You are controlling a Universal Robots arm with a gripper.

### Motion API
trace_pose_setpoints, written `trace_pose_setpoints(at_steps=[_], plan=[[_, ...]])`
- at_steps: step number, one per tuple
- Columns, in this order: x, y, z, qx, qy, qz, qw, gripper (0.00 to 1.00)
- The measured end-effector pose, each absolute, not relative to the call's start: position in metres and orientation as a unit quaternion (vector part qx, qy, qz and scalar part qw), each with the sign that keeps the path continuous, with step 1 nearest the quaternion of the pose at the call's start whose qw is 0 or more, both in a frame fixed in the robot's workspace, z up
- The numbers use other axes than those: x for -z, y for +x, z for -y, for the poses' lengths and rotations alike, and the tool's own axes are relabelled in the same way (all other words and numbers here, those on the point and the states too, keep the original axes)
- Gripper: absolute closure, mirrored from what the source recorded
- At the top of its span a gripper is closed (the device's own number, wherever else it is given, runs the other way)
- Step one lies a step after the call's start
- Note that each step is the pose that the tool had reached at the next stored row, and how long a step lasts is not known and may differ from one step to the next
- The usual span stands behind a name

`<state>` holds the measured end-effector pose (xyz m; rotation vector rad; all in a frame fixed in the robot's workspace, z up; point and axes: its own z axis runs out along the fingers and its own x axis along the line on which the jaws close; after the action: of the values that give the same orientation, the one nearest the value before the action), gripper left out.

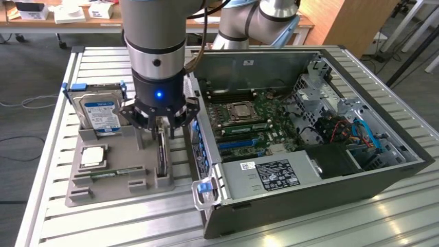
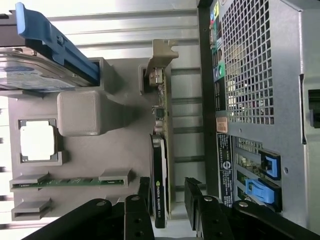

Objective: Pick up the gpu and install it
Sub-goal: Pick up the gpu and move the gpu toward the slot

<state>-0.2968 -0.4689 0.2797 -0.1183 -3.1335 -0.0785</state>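
Observation:
The gpu (image 1: 162,154) stands on its long edge in a slot of the grey holder tray (image 1: 110,185), just beside the open computer case (image 1: 309,134). In the wrist view the gpu (image 2: 160,165) is a thin dark card with a silvery bracket (image 2: 161,55) at its far end. My gripper (image 1: 163,127) hangs straight over the card and is open. Its fingers straddle the card's near end, one on each side, gripper (image 2: 168,192) with a gap still showing on the case side.
In the grey tray also sit a hard drive (image 1: 99,113) with blue rails, a processor chip (image 1: 92,156) and a green memory stick (image 1: 110,175). The case shows its motherboard (image 1: 254,128) and power supply (image 1: 274,175). Everything rests on a slatted metal table (image 1: 103,62).

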Motion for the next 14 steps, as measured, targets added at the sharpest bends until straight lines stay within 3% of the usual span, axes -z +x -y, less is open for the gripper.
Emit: trace_pose_setpoints(at_steps=[14], plan=[[-0.266,-0.297,0.469,0.025,-0.038,0.999,0.002,0.58]])
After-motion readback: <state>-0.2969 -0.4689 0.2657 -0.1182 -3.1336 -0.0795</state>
